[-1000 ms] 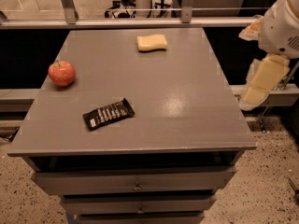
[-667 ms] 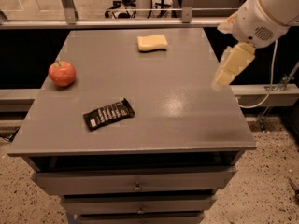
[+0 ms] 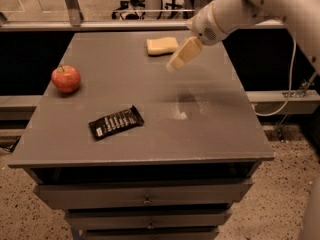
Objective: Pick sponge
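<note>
The sponge (image 3: 161,45) is a pale yellow flat block lying at the far middle of the grey cabinet top (image 3: 215,119). My gripper (image 3: 177,61), with pale yellow blocky fingers on a white arm coming in from the upper right, hangs above the top just right of and in front of the sponge, apart from it and holding nothing.
A red apple (image 3: 65,78) sits at the left side of the top. A black snack bar wrapper (image 3: 116,122) lies toward the front middle. Drawers are below the front edge. A rail and dark gap run behind the cabinet.
My arm has swung left from beyond the right edge of the cabinet to over its far part, close to the sponge. The objects have not moved.
</note>
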You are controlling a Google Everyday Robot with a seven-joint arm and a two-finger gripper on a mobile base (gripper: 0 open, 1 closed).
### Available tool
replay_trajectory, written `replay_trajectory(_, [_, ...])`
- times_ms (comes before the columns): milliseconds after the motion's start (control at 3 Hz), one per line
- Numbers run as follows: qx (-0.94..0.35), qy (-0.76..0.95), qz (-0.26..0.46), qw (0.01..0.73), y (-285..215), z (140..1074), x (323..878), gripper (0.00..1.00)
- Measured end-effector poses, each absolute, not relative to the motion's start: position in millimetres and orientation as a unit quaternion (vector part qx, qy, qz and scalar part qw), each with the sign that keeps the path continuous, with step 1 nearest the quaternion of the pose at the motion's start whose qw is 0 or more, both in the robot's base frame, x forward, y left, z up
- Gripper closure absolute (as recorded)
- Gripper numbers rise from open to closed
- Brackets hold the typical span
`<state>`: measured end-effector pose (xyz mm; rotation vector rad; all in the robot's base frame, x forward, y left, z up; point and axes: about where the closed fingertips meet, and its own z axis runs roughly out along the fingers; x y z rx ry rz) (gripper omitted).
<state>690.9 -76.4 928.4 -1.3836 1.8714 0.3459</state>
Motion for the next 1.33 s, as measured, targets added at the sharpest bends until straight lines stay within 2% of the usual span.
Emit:
replay_trajectory(333, [-0.516, 0.738, 0.136, 0.413, -42.8, 906.5, 741.3, 0.00])
replay_trajectory(667, [-0.488, 0.753, 0.119, 0.424, -31.3, 885.5, 787.3, 0.00])
replay_trajectory(1333, [-0.437, 0.790, 0.082, 0.421, -51.8, 855.4, 849.2, 0.00])
